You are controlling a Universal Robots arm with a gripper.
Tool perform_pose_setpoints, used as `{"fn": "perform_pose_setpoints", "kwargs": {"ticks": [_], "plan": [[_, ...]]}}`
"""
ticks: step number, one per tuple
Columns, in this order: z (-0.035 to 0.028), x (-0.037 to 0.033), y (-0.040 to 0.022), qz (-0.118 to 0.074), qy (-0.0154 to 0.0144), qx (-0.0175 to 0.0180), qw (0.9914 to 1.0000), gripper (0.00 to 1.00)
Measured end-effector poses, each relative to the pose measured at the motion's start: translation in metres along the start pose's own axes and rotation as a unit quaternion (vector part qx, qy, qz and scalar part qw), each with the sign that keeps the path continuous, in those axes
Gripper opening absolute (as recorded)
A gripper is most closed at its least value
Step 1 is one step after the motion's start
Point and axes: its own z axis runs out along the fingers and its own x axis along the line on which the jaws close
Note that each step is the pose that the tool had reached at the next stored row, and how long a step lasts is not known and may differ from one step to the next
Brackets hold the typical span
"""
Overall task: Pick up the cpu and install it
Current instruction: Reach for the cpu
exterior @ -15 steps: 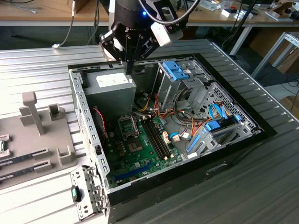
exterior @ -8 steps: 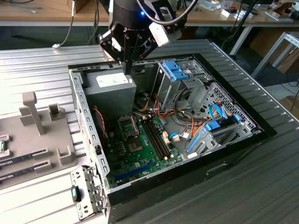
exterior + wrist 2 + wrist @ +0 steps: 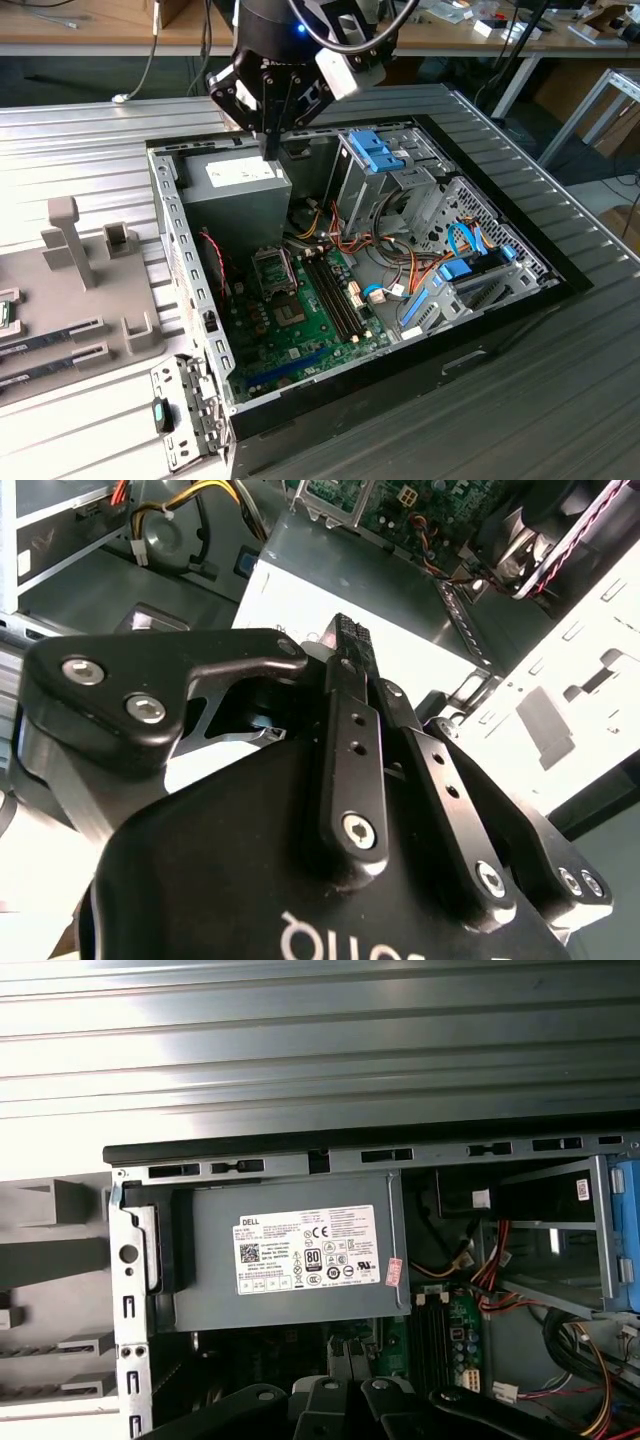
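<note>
My gripper [image 3: 270, 150] hangs over the back of the open computer case [image 3: 190, 290], just above the grey power supply [image 3: 245, 185]. Its black fingers [image 3: 350, 695] are shut, tips pressed together, and I see nothing between them. The second wrist view looks along the fingers to the white label of the power supply [image 3: 420, 655]. On the green motherboard [image 3: 300, 330] the processor socket [image 3: 274, 270] lies below and in front of the gripper, its metal frame around a dark centre. The cpu is out of view.
Long dark memory slots [image 3: 335, 290] stand beside the socket, and a bare dark chip [image 3: 290, 316] lies in front of it. Drive cages with blue clips [image 3: 378, 150] and loose cables [image 3: 400, 270] crowd the exterior view's right. A grey fixture [image 3: 90, 270] sits left of the case.
</note>
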Motion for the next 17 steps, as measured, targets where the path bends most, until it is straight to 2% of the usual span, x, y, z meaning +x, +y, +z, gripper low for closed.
{"fn": "perform_pose_setpoints", "kwargs": {"ticks": [17], "plan": [[-0.0002,0.0094,-0.0007,0.000,0.0000,0.0000,1.00000,0.11]]}}
